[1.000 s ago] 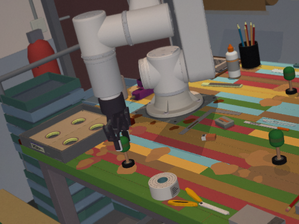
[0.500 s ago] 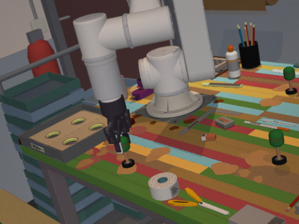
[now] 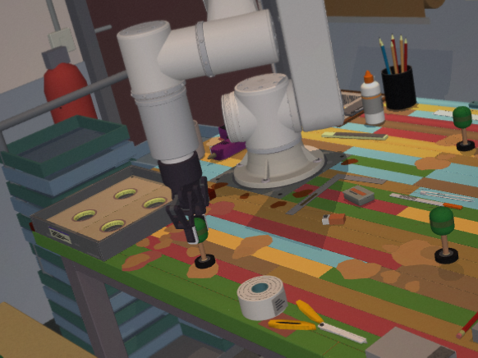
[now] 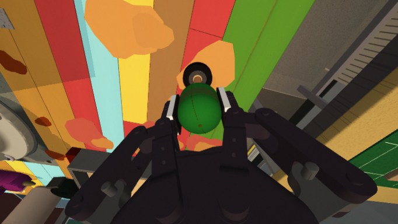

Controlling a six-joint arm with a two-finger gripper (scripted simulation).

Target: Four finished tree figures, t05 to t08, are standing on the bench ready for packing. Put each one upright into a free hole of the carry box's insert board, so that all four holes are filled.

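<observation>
A tree figure (image 3: pixel 201 242) (image 4: pixel 198 108) stands upright near the bench's front left, with a green crown, a wooden stem and a black round base. Its crown is gripped by my closed gripper (image 3: pixel 193 230) (image 4: pixel 197 105), and its base rests on the bench. The carry box (image 3: pixel 102 209) lies just left of it. The box's insert board shows four yellow-rimmed holes, all empty. A second tree figure (image 3: pixel 443 234) stands at the right. A third (image 3: pixel 463 127) stands at the far right. A fourth is out of view.
Behind the work stands my arm's base (image 3: pixel 279 152), with a purple tool (image 3: pixel 226 148) beside it. A tape roll (image 3: pixel 262 296) and a yellow cutter (image 3: pixel 328 322) lie near the front edge. Stacked trays (image 3: pixel 61 148) stand left of the bench.
</observation>
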